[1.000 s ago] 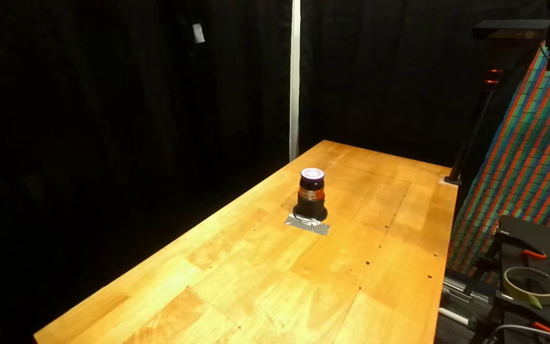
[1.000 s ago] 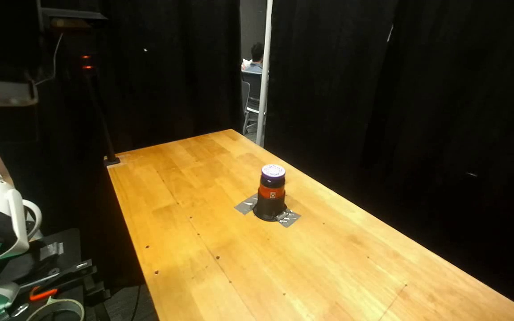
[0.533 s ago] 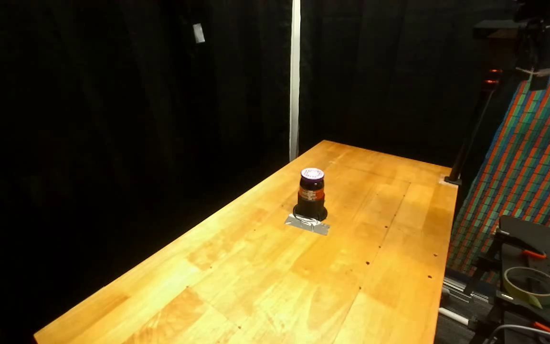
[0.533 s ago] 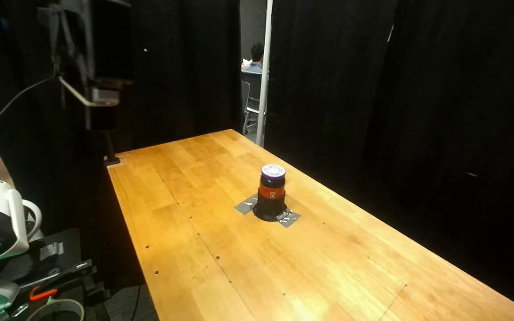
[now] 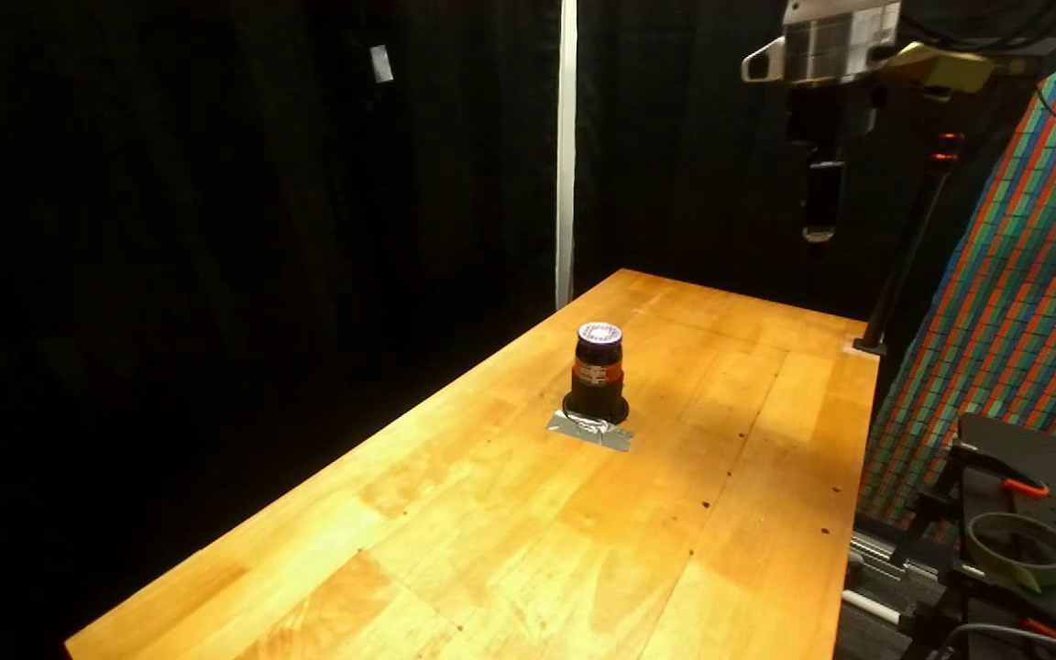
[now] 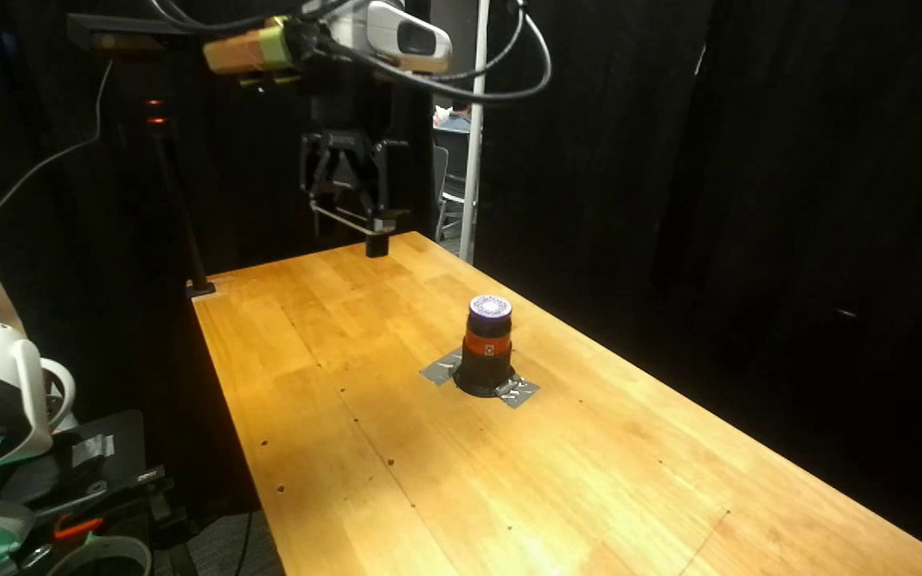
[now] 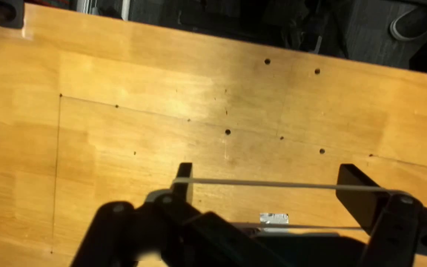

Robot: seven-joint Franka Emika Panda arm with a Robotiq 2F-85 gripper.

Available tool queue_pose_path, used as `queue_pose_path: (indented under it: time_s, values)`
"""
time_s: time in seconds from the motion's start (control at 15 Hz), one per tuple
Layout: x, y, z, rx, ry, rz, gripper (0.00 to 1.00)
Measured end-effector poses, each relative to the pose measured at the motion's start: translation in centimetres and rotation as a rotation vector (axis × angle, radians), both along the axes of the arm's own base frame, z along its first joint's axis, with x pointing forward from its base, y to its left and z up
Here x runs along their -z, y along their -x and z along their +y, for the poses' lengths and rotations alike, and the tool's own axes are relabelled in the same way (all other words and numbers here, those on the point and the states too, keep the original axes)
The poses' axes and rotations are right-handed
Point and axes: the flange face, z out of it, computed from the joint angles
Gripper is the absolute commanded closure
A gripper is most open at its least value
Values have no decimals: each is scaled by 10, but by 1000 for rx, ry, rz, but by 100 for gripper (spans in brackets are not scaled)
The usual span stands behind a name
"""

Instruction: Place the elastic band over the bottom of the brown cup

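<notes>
The brown cup (image 5: 598, 371) stands upright on the wooden table in both exterior views (image 6: 488, 346). It has a dark body, an orange-red label band, a whitish patterned disc on top and a black flared base. My gripper (image 6: 347, 230) is open, high above the table and well apart from the cup. It also shows side-on in an exterior view (image 5: 819, 229). The pale elastic band (image 6: 349, 219) is stretched around both fingers. In the wrist view the elastic band (image 7: 265, 183) spans the open fingers (image 7: 267, 176); the cup is largely hidden behind the gripper there.
Silver tape (image 5: 589, 431) fixes the base to the table (image 5: 491, 550). A thin black stand (image 6: 177, 200) rises at a table corner. A side platform with a tape roll (image 5: 1020, 548) adjoins the table. Cables (image 6: 501, 88) loop from the arm. Black curtains surround the table.
The arm has swung in over the table, leftward in an exterior view with the colourful sheet and rightward where the white headset shows. The band stays around the fingers. The cup has not moved.
</notes>
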Motion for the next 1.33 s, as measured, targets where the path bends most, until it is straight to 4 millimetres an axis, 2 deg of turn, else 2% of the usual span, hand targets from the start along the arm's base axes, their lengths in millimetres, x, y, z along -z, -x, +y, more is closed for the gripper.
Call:
queue_pose_path:
  time_s: [0.27, 0.47, 0.87, 1.33]
  values:
    - [42, -54, 19, 24, -43, -107, 0]
    - [68, -82, 27, 16, -73, -193, 0]
    - [97, -117, 38, -15, -115, -355, 0]
    - [133, -156, 29, 6, -113, -396, 0]
